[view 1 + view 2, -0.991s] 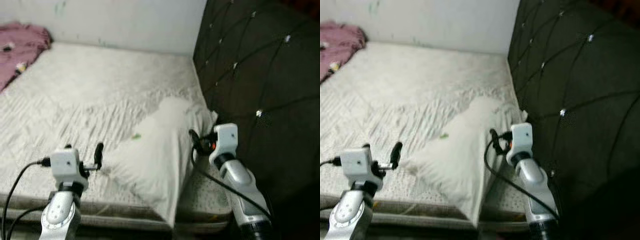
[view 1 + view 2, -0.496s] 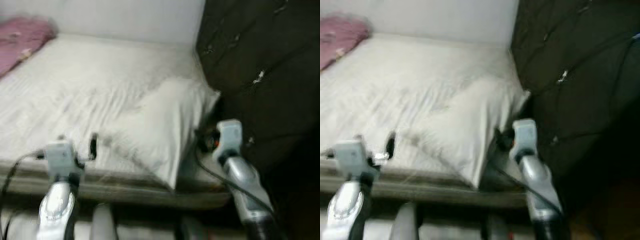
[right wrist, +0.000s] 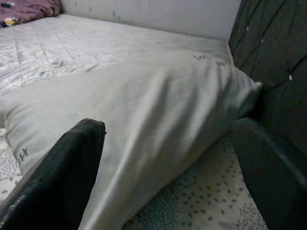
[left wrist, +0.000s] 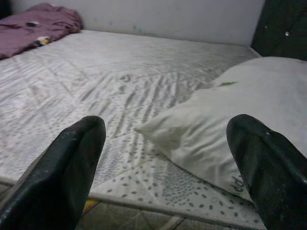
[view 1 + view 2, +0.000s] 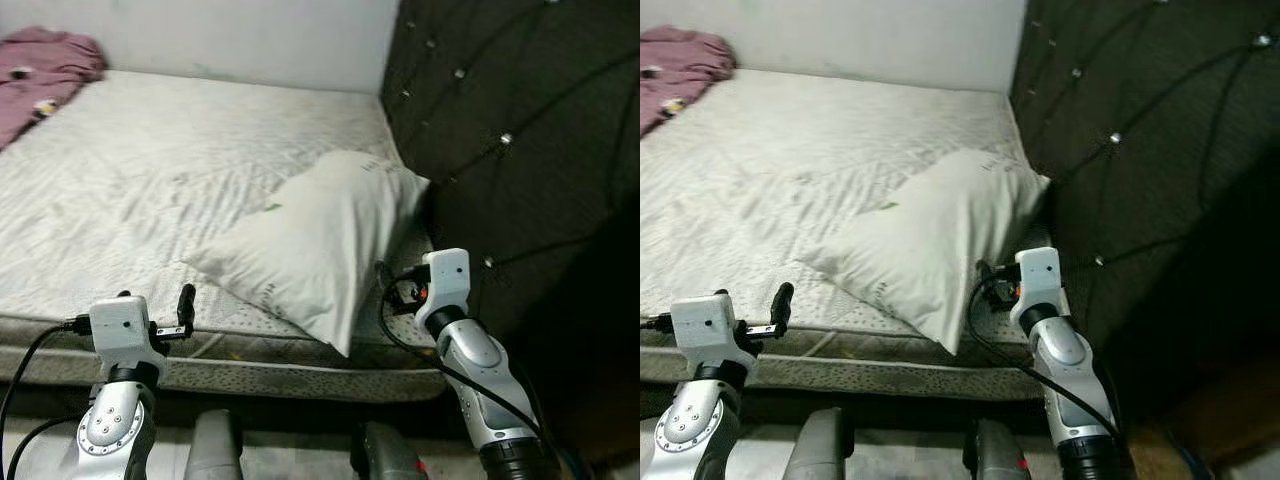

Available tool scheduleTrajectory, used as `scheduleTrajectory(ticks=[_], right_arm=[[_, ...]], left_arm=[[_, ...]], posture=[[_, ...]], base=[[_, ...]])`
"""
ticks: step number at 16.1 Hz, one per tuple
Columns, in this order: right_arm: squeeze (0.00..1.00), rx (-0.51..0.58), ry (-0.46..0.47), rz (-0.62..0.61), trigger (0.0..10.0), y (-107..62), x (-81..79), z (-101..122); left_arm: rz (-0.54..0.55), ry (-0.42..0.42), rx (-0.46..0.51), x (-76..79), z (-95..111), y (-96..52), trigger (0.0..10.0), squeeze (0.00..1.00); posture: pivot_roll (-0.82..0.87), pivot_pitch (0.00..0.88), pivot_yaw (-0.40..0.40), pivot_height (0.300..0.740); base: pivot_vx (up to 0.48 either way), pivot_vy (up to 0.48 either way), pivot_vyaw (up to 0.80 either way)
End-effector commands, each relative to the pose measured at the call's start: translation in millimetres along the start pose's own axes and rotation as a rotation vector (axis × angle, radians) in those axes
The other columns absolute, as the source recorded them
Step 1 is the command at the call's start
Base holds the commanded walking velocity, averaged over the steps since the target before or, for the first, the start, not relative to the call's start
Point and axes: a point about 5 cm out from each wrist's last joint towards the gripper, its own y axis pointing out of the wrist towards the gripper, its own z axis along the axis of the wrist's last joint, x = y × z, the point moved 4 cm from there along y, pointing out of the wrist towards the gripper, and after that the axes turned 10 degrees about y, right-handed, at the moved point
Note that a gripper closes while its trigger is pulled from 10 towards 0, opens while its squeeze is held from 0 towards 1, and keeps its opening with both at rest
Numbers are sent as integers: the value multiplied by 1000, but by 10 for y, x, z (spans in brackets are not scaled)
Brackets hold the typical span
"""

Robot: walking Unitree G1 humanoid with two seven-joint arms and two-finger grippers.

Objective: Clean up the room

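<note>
A white pillow (image 5: 315, 240) lies on the bare patterned mattress (image 5: 150, 170), close to the dark headboard, with one corner hanging over the front edge. A pink blanket (image 5: 45, 62) is bunched at the far left corner of the bed. My left gripper (image 5: 160, 306) hovers open at the mattress's front edge, left of the pillow; its fingers (image 4: 72, 163) hold nothing. My right gripper (image 5: 392, 285) stands open just right of the pillow's hanging corner, and the pillow (image 3: 144, 110) lies straight ahead of its spread fingers (image 3: 62, 172), untouched.
A dark tufted headboard (image 5: 500, 140) rises along the right side of the bed. A pale wall (image 5: 220, 35) runs behind the bed. Two grey rounded shapes (image 5: 215, 445) stand below the bed's front edge, near the floor.
The whole picture has shifted and sharpened: the camera now sits lower and farther from the bed. Both arms have moved lower, grippers open. The pillow has not visibly moved.
</note>
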Motion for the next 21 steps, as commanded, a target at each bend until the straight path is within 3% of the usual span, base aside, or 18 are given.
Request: scheduleTrajectory(ticks=[1, 6, 11, 21], right_arm=[[0, 9, -8, 23, 10000, 23, -20, 78], [0, -35, 3, 58, 10000, 21, -63, 22], [0, -54, 18, 64, 10000, -2, -60, -1], [0, -42, 11, 75, 10000, 14, -70, 33]], left_arm=[[14, 8, 26, -3, 85, 21, 10000, 0], [84, 45, 17, -180, 65, -30, 10000, 0], [39, 30, 39, -128, 104, -95, 10000, 0], [26, 36, 47, -90, 111, -77, 10000, 0]], posture=[[-35, 0, -79, 610], [-23, 16, -91, 581], [-20, 32, -97, 581], [-23, 21, -98, 581]], base=[[0, 0, 0], [0, 0, 0], [57, 0, 0], [406, 0, 0]])
